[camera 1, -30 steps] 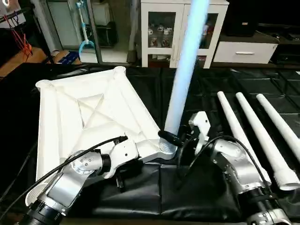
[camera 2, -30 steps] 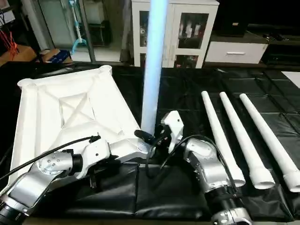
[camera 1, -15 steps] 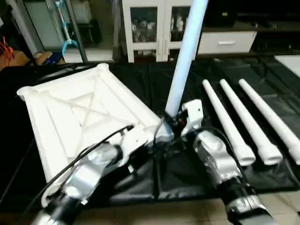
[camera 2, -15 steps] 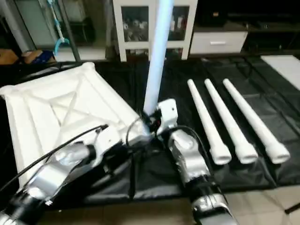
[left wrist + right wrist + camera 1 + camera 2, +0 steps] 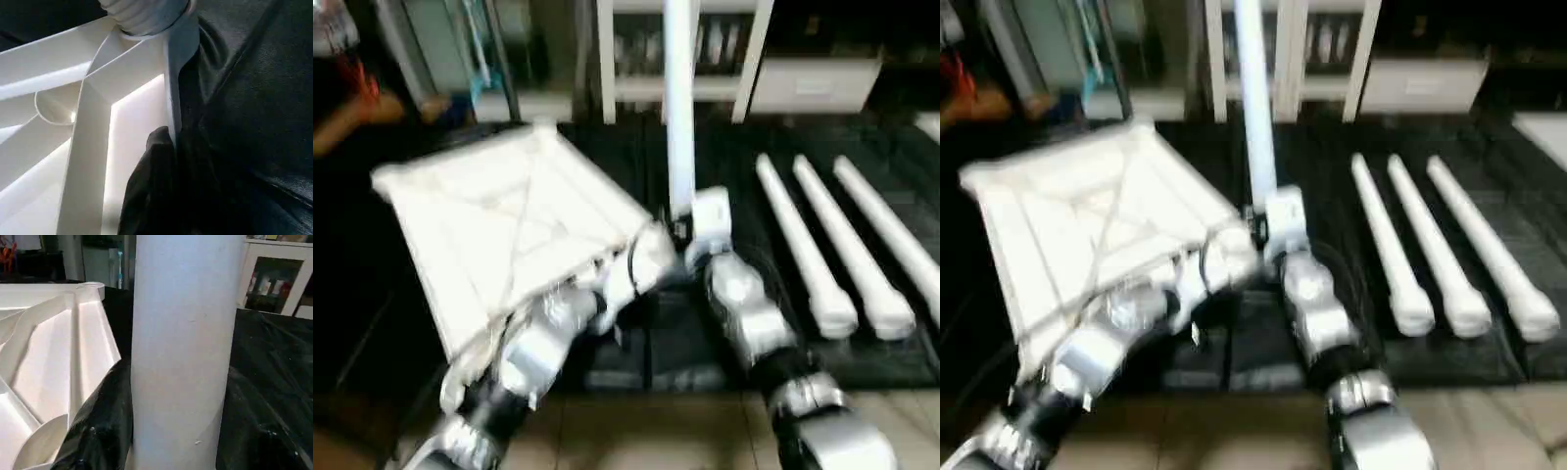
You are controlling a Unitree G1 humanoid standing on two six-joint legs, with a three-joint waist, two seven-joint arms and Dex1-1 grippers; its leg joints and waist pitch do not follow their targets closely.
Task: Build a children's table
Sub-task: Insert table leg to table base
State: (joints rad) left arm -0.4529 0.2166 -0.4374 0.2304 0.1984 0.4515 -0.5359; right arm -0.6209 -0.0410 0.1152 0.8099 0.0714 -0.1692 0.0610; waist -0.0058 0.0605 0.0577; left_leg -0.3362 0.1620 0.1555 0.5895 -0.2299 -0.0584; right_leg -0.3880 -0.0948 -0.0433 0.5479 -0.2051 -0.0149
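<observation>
Evidently the first leg (image 5: 679,108) is being seated: it stands upright at centre frame in the tabletop (image 5: 499,220)'s near corner socket, right gripper (image 5: 683,227) clasped round its base. The left gripper (image 5: 622,328), pinched on the tabletop's rim, steadies it. Next likely comes twisting or pressing home. Three spare legs (image 5: 842,245) lie at right on black sheeting (image 5: 685,343); a white cabinet (image 5: 754,59) stands behind.

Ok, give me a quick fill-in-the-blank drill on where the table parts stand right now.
1. The number of spare legs lying on the black mat is ____.
2. The tabletop lies with its ribbed ____ facing up.
3. The right end effector grips the ____ leg, which stands in a corner socket.
4. The left end effector pinches the tabletop's ____.

Missing words: three; underside; upright; rim
</observation>
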